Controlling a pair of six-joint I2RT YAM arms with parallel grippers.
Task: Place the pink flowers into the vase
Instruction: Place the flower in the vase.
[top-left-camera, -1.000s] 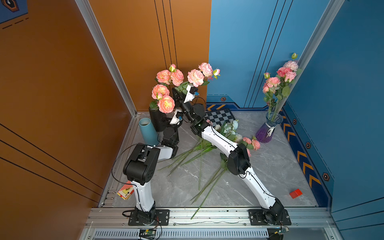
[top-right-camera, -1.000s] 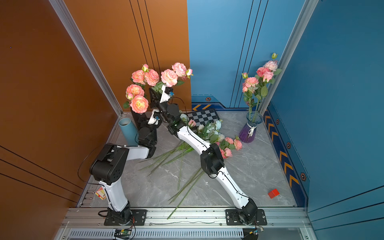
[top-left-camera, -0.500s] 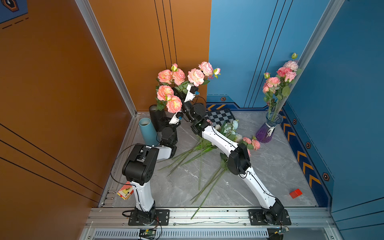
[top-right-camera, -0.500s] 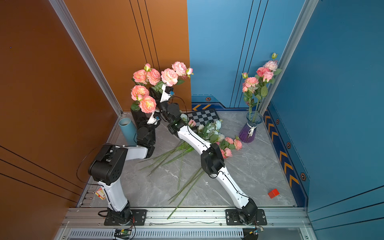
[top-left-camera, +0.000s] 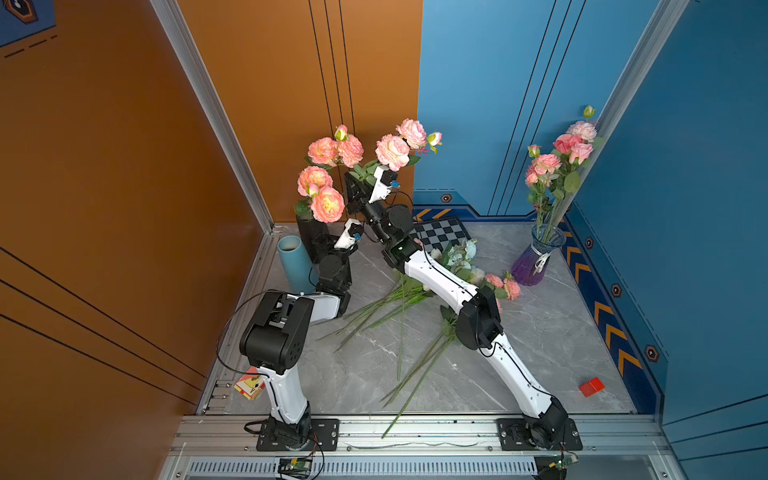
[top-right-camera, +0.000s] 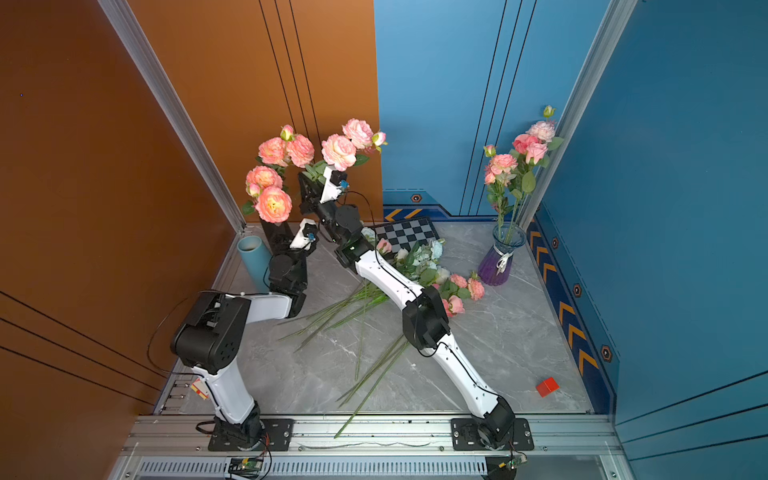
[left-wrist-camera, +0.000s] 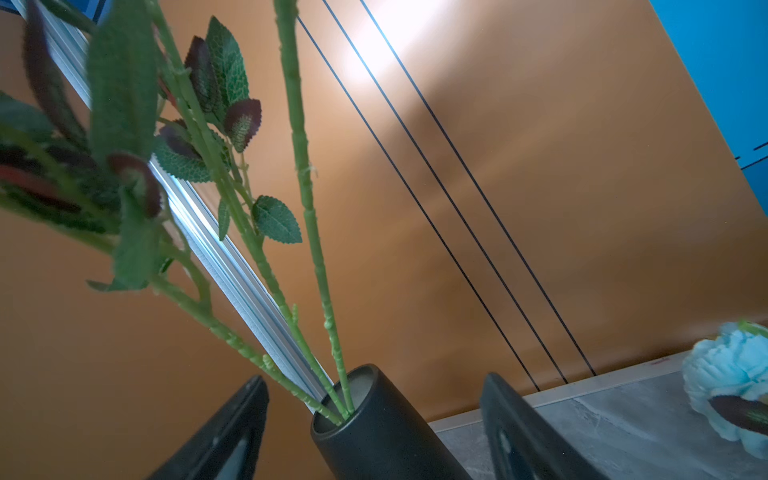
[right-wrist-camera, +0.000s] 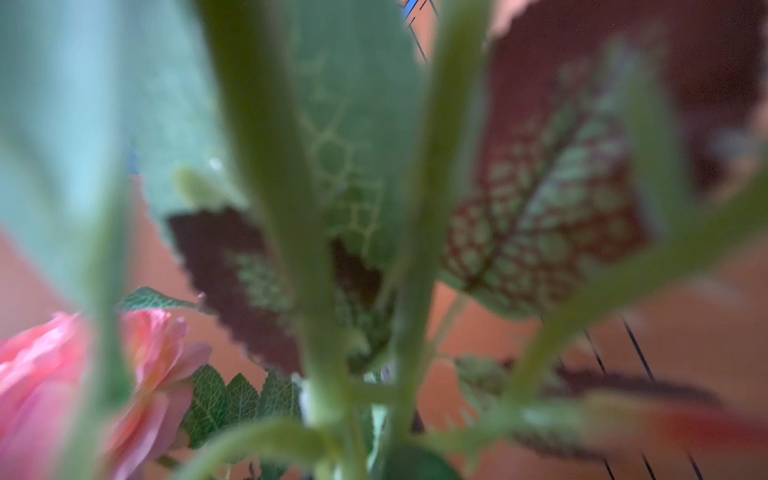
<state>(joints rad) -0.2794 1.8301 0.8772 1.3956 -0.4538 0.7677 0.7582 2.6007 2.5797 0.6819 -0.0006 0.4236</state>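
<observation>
Since your right gripper (top-left-camera: 360, 174) is clamped on the salmon-pink fabric roses (top-left-camera: 392, 151) upper-centre, sink them straight down the matte black cylindrical vase (left-wrist-camera: 386, 436), left gripper (left-wrist-camera: 376, 379) spread either side.

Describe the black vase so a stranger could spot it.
Find the orange wall; at its foot, in the far corner of the table, stands the black vase holding pink flowers. Unlike the pale blue tube beside it, it is black.

Three vases (top-left-camera: 536, 266), two arms (top-left-camera: 440, 279), one red block (top-left-camera: 591, 386), one checkerboard (top-left-camera: 445, 232), and roughly fifteen pink flowers (top-left-camera: 392, 151).
</observation>
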